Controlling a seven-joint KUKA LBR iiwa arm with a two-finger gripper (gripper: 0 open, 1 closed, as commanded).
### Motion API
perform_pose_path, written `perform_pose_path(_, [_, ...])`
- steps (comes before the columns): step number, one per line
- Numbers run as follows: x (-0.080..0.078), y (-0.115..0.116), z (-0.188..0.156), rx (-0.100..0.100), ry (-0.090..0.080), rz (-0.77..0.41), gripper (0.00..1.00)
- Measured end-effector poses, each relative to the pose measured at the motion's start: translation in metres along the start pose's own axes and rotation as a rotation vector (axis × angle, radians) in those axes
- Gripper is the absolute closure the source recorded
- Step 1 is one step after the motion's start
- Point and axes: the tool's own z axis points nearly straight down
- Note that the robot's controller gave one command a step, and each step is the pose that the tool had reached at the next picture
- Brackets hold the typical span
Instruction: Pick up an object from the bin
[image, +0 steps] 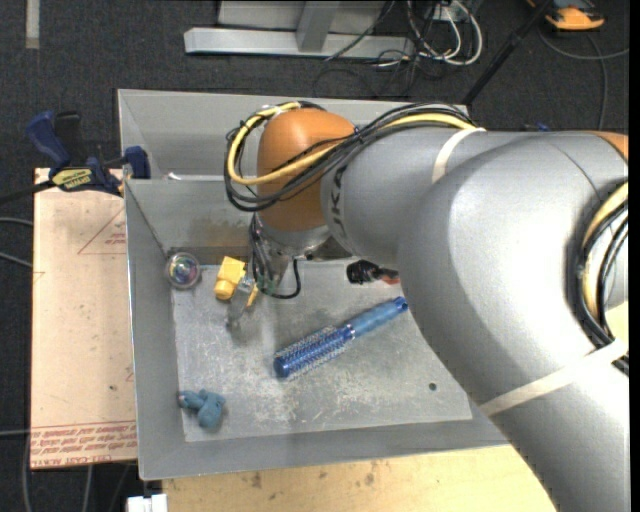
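Note:
My gripper (262, 276) hangs under the orange wrist cover, low over the back left part of the bin. Right beside it on its left lies a small yellow block (229, 277), touching or nearly touching the gripper's lower end. A shiny, iridescent little ball (183, 268) rests further left against the bin's left wall. A blue hairbrush (340, 338) lies slantwise on the floor just right of and below the gripper.
A small blue-grey lump (205, 408) sits near the front left corner. A small black and red thing (365, 272) lies at the back, partly under the arm. The thick grey arm covers the bin's right side.

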Motion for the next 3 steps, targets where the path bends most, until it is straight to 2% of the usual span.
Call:
perform_pose_path(1, [0.0, 0.0, 0.0, 0.001, 0.002, 0.0, 0.0])
perform_pose_path(2, [-0.001, 0.001, -0.001, -0.003, -0.001, 0.0, 1.0])
perform_pose_path(3, [-0.001, 0.003, -0.11, -0.012, -0.017, -0.003, 1.0])
